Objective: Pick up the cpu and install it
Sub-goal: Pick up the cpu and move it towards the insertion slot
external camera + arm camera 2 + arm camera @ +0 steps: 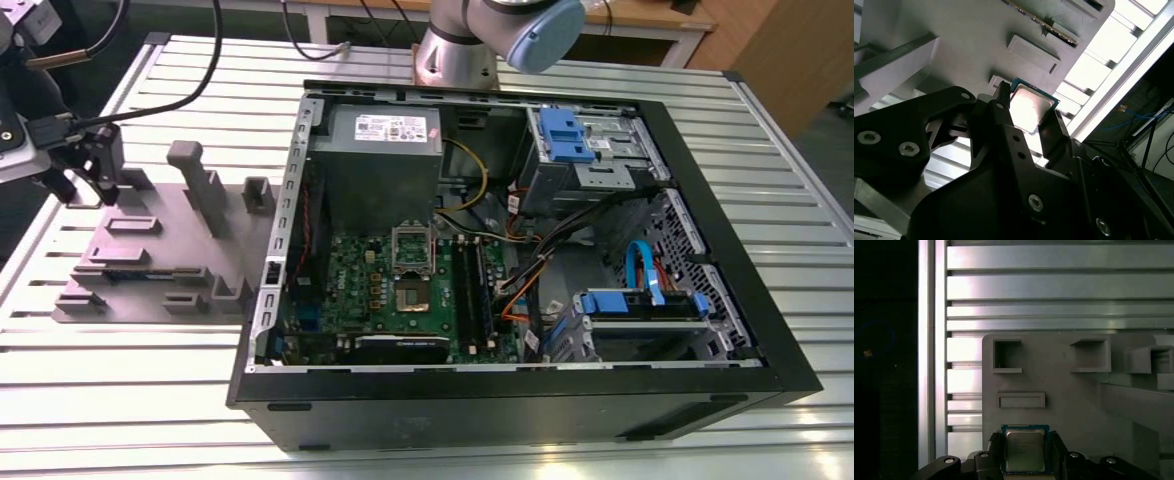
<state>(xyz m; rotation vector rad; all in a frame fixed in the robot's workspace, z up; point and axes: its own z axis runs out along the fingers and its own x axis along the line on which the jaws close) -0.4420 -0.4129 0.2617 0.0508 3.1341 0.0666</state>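
Ribbed aluminium slats make up the bench [160, 390], silver and bright under the lamps. At the centre of the work is the cpu [1025, 450], a small flat square chip with a shiny silver metal top and a thin blue-green rim. In both wrist views it sits squarely between the two black fingers [995, 450] of the gripper [83, 188]. Being square, it has no long axis to speak of; two opposite edges face the fingers, one to each.

The jaws stand drawn in to just the chip's width and appear to press on those edges. I judge the gripper to have hold of the cpu and nothing else. The chip is raised clear of the surface beneath it.

Behind it lies the flat grey moulded fixture plate [1074, 405], with rectangular pockets and upright posts. In the exterior view the gripper hangs over that plate's far corner, at about ten o'clock of the scene, on the exterior view's left. The open black computer case [534, 405] lies toward four o'clock from the gripper, well apart. Inside it the green motherboard [380, 300] lies flat, face up.
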